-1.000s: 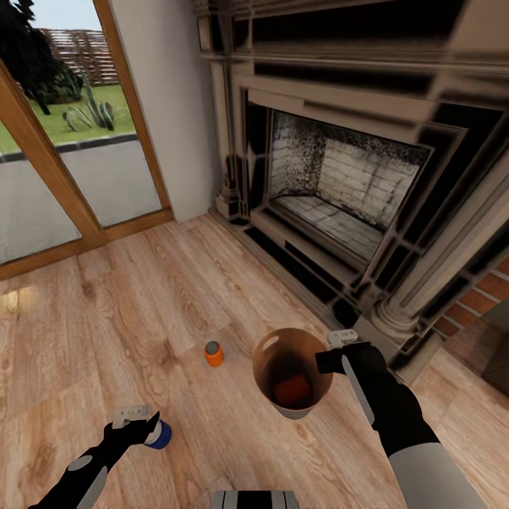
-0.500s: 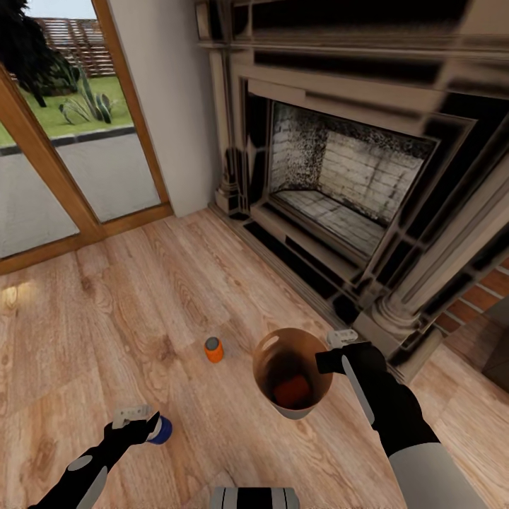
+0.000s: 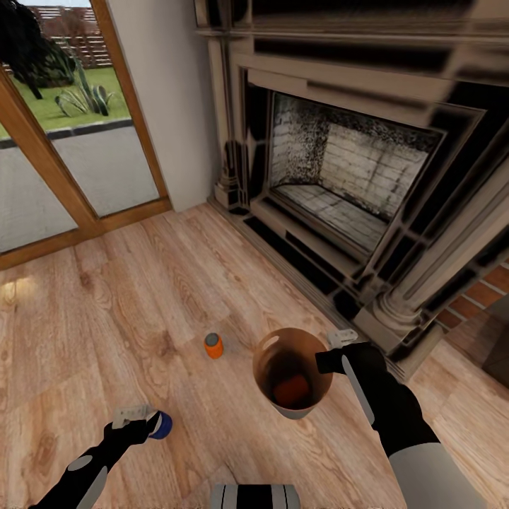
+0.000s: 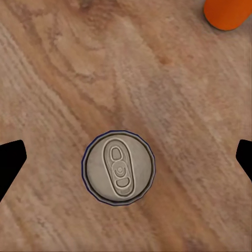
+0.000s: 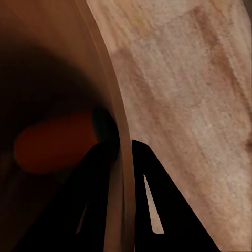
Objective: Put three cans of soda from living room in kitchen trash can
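The tash can (image 3: 305, 408) hangs tilted above the wood floor, my right gripper (image 3: 326, 359) shut on its rim (image 5: 119, 157), one finger (image 5: 94, 210) inside and one outside. An orange can of soda (image 3: 291, 389) lies in its brown bottom, also seen in the right wrist view (image 5: 52, 143). A second orange can (image 3: 213, 345) stands on the floor to the bin's left. The dark blue can (image 3: 162, 425) stands upright under my left gripper (image 3: 145, 422), which is open. In the left wrist view its silvery top (image 4: 118, 166) sits between the spread fingers (image 4: 10, 163), untouched.
The living room's fireplace (image 3: 339, 184) with its dark surround stands close ahead and right. Wood-framed glass doors (image 3: 63, 134) fill the far left. Red brick (image 3: 488, 293) shows at the right edge. Open wood floor (image 3: 92, 318) lies to the left.
The whole picture has drifted a little, so the camera moved; the floor cans sit slightly higher in view. Both arms keep their poses and the bin stays gripped.
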Robot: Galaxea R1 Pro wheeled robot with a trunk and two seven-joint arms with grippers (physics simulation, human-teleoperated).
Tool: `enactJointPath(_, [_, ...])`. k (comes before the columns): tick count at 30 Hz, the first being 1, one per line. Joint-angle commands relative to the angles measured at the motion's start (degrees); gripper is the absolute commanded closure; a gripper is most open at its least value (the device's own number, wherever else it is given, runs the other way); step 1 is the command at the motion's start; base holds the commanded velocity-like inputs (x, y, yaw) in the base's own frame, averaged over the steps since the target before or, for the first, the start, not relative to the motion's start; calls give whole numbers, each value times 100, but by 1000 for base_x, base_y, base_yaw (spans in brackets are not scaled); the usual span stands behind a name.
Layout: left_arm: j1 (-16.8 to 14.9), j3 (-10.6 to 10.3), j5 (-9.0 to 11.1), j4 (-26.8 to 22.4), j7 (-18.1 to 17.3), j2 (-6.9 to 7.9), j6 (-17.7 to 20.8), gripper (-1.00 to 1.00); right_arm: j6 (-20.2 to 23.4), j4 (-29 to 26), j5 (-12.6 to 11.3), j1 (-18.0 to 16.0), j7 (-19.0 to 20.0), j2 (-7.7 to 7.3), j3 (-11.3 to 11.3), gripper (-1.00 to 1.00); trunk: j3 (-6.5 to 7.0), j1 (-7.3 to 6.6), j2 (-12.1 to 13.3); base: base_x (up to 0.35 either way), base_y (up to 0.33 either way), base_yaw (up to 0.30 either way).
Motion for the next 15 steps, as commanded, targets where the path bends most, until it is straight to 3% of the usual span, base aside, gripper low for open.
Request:
enactJointPath(1, [0, 0, 0, 0, 0, -1, 0, -100, 0, -1, -96, -2, 20, 1, 0, 100, -9, -1, 0, 0, 0, 0])
enactJointPath(9, [0, 0, 0, 0, 0, 3, 0, -100, 0, -1, -96, -2, 20, 1, 0, 100, -69, -1, 0, 4, 0, 0])
enactJointPath(15, [0, 0, 0, 0, 0, 3, 0, -100, 1, -1, -96, -2, 20, 1, 0, 100, -78, -1, 0, 182, 0, 0])
